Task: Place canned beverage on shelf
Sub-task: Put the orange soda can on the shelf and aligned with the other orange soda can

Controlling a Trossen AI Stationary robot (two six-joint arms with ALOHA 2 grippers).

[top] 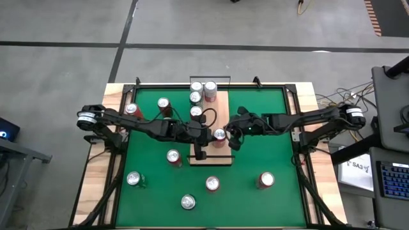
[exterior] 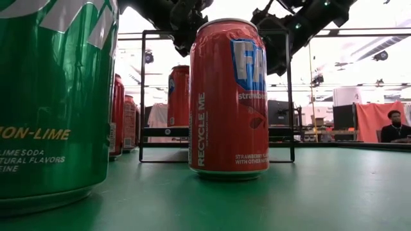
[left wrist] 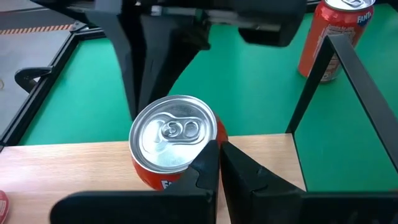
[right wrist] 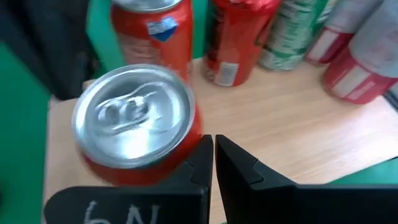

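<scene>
Both tools, left (top: 203,135) and right (top: 231,132), pressed together beside red can (top: 220,135) on shelf (top: 220,102) (rigid, smooth, probably slippery): grasp mid-body.

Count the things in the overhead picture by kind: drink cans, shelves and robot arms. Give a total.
drink cans: 12
shelf: 1
robot arms: 2
Total: 15
</scene>
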